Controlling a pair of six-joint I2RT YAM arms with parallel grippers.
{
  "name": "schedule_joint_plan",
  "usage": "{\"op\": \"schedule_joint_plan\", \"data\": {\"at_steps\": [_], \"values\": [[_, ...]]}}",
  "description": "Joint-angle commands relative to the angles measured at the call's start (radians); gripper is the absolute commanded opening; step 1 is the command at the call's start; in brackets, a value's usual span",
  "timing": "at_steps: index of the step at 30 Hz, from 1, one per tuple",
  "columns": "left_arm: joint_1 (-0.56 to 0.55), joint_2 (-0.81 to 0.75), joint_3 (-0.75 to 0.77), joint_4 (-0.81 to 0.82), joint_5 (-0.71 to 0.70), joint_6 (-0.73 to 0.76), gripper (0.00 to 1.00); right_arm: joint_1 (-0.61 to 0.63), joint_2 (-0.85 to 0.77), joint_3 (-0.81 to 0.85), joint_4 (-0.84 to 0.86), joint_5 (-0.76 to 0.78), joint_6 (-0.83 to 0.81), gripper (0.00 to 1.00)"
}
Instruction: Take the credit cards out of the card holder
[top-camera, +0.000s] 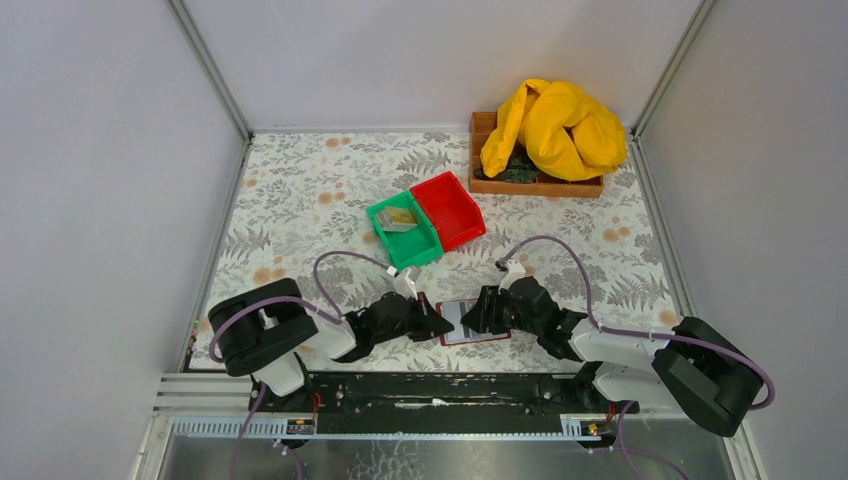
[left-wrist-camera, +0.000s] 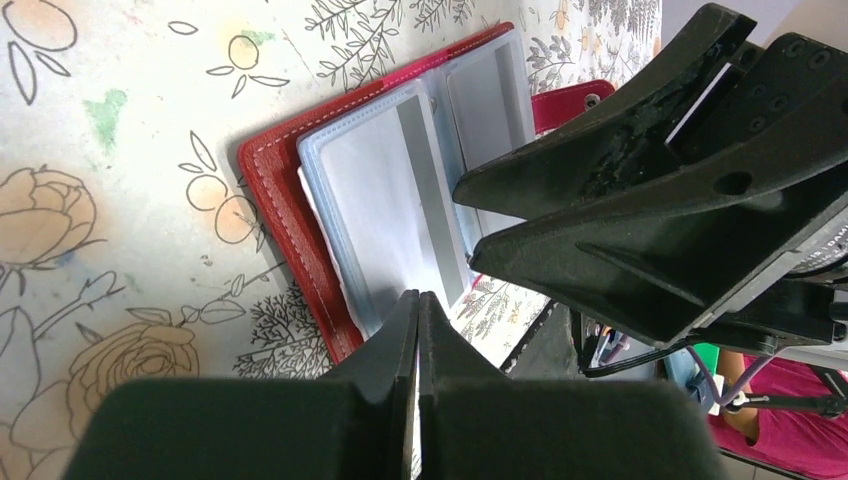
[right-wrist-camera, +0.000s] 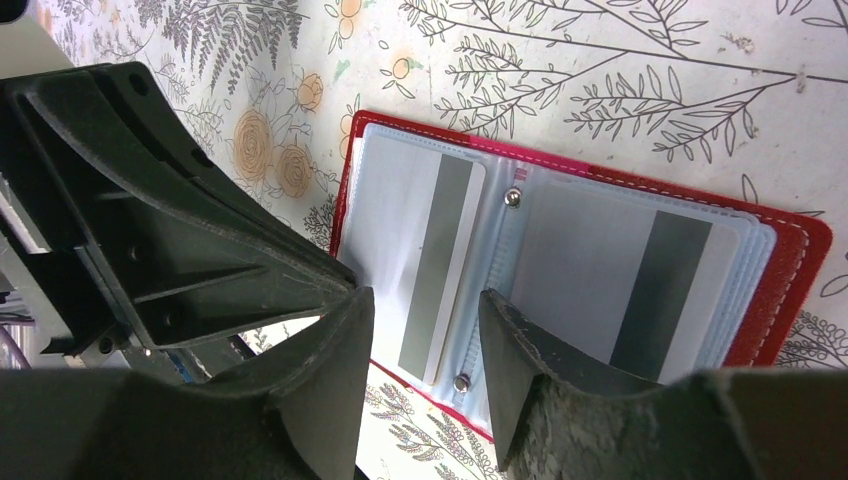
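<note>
The card holder (top-camera: 487, 331) lies open on the table between my two grippers, its red border (left-wrist-camera: 275, 190) framing clear grey-blue sleeves. A white-grey credit card with a dark stripe (right-wrist-camera: 440, 250) sits in the left sleeve, and another striped card (right-wrist-camera: 660, 280) in the right one. My left gripper (left-wrist-camera: 418, 300) is shut, its tip resting on the near edge of the left sleeve. My right gripper (right-wrist-camera: 425, 310) is open, its fingertips (right-wrist-camera: 335, 340) standing to either side of the left card's near end, close to the left gripper's fingers (right-wrist-camera: 200, 260). More cards (top-camera: 398, 222) lie in the green bin.
A green bin (top-camera: 415, 252) and a red bin (top-camera: 452, 208) stand side by side mid-table beyond the holder. A wooden tray (top-camera: 540, 186) with a yellow cloth (top-camera: 555, 125) sits at the back right. Walls close in on both sides.
</note>
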Motion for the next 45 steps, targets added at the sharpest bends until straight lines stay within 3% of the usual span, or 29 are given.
{"op": "schedule_joint_plan", "data": {"at_steps": [1,14,28,45], "values": [[-0.012,-0.067,-0.012,-0.084,-0.047,0.038,0.00,-0.002,0.004,0.006,0.034,-0.013,-0.013,0.50],[-0.021,-0.071,-0.039,-0.106,-0.079,0.039,0.00,-0.002,-0.001,0.008,0.024,-0.008,-0.015,0.50],[-0.020,0.062,-0.035,-0.010,-0.058,0.015,0.00,-0.002,0.044,0.004,0.100,-0.061,0.002,0.55],[-0.020,0.129,-0.030,0.045,-0.043,-0.003,0.00,-0.002,-0.096,-0.039,0.112,-0.091,0.023,0.46]]}}
